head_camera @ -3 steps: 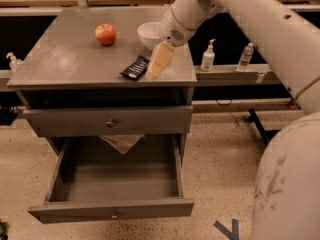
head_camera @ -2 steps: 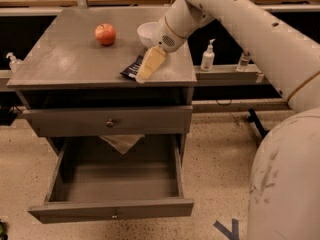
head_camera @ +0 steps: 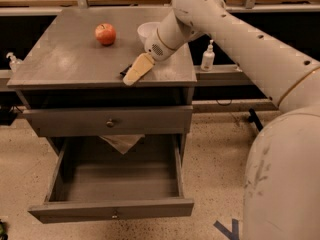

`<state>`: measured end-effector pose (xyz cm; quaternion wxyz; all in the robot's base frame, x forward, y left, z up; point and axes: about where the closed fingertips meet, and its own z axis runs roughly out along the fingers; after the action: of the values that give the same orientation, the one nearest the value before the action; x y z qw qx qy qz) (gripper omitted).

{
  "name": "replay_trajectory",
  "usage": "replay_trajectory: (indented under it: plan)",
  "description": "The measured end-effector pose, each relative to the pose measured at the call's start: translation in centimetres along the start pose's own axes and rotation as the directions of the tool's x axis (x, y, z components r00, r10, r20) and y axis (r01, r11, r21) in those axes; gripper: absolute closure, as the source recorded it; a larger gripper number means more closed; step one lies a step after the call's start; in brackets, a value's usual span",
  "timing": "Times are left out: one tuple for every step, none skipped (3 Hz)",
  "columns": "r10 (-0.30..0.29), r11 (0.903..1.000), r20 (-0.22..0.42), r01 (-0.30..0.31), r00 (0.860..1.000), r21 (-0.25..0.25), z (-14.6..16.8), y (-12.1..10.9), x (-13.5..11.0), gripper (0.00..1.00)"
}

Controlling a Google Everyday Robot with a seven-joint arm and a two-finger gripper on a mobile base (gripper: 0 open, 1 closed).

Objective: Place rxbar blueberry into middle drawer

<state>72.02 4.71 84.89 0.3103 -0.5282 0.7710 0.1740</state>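
Note:
The rxbar blueberry [head_camera: 124, 72] lies on the grey cabinet top [head_camera: 65, 59] near its front edge. Only a dark sliver of it shows beside my gripper [head_camera: 134, 72], which covers most of it. My gripper points down and to the left, low over the bar; I cannot tell if it touches it. The middle drawer [head_camera: 112, 211] is pulled out wide below, and its inside looks empty. The like drawer front [head_camera: 107, 121] above it is closed.
A red apple [head_camera: 105, 34] and a white bowl [head_camera: 146, 30] sit at the back of the cabinet top. A crumpled sheet [head_camera: 122, 143] hangs behind the open drawer. Pump bottles stand at the right [head_camera: 207, 57] and left [head_camera: 12, 61]. My white arm [head_camera: 235, 39] crosses from the right.
My gripper has moved left and lower over the bar. The bar, plainly seen a second ago, is now mostly covered. Drawer, apple and bowl are unmoved.

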Motion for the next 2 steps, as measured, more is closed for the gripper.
replay_trajectory:
  plan:
    - [0.022,0.9996,0.012,-0.022,1.000,0.020,1.1,-0.9,-0.3,0.00]
    - [0.022,0.9995,0.007,-0.022,1.000,0.024,2.9,-1.5,-0.4,0.17]
